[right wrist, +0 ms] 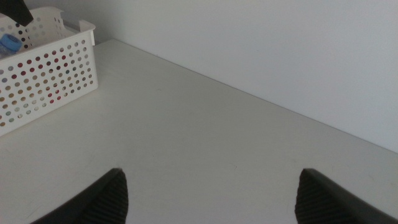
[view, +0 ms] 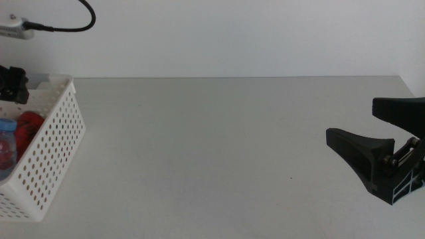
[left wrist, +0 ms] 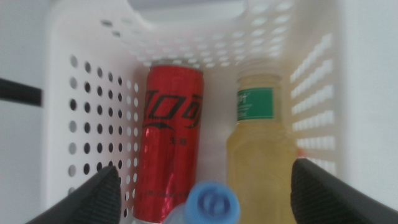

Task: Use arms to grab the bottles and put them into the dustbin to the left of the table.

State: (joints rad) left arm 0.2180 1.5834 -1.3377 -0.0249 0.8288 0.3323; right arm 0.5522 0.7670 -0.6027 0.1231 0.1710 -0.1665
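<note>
The left gripper (left wrist: 199, 193) hangs over the dustbin (left wrist: 93, 74) with its two dark fingers (left wrist: 93, 196) spread wide apart and holding nothing; the left wrist view looks between them straight down into the basket. Inside lie all three drink containers: a slim red can (left wrist: 171, 155) on its side, a yellow-liquid bottle (left wrist: 261, 149) with a green label just beside it, and a water bottle whose blue cap (left wrist: 213, 202) shows nearest the camera, seemingly resting over the ends of the other two. In the middle view only a small dark part of the left arm shows at the far left edge, above the basket's back corner, with a black cable (view: 66, 26) looping overhead. The white perforated dustbin stands at the left end of the light-grey worktop (view: 219, 146), and the blue-capped bottle and a patch of red show inside it. The right gripper (view: 372, 143) waits raised at the right side, well apart from the basket, its fingers (right wrist: 99, 196) open and empty, pointing across the bare surface. No bottle or can is visible on the worktop in any view. Judged from this, the sorting appears finished: every container is in the basket, and what seems left is only for the left arm to draw away from the dustbin.
</note>
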